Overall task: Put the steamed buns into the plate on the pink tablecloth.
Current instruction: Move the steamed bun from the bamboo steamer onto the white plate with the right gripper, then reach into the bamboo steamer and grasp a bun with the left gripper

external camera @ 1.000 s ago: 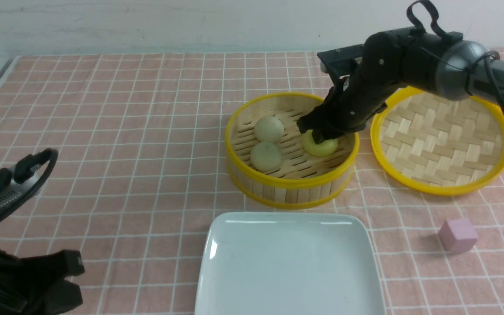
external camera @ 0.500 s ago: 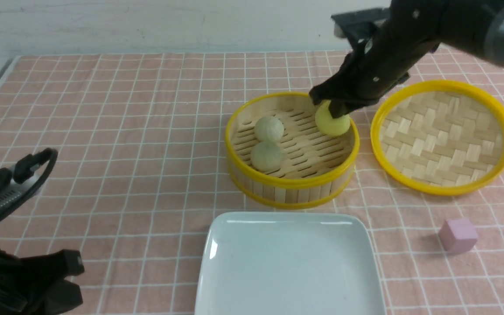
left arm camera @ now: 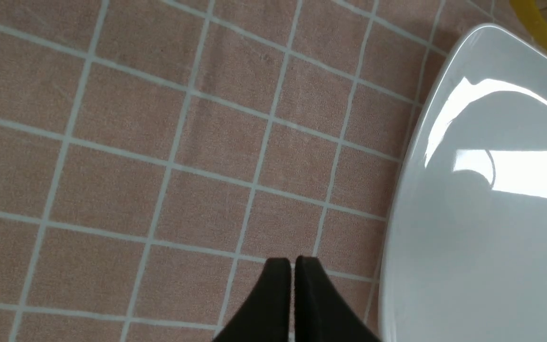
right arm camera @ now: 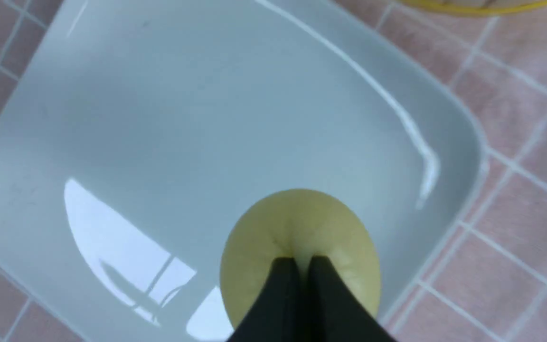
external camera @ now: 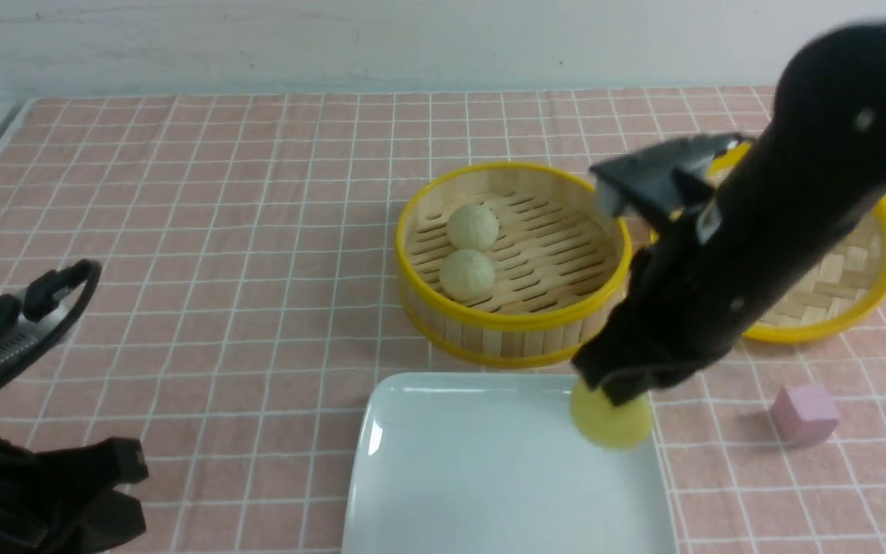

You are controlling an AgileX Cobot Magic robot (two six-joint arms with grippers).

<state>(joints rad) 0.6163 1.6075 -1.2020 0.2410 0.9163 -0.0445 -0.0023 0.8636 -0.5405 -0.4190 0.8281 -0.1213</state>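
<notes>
On my screen the pink tablecloth (external camera: 220,231) covered the whole table, its thin white grid running to every edge I could see. Four things lay directly on it: the white plate (external camera: 451,477) nearest the robot, the bamboo steamer basket (external camera: 489,327) just behind it, the woven bamboo lid (external camera: 820,332) beside the basket's right, and a small pink cube (external camera: 804,414) right of the plate.

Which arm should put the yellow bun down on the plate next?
Right. The right gripper pinches the yellow bun above the plate's right side; the left gripper sits shut and empty over the tablecloth beside the plate.
</notes>
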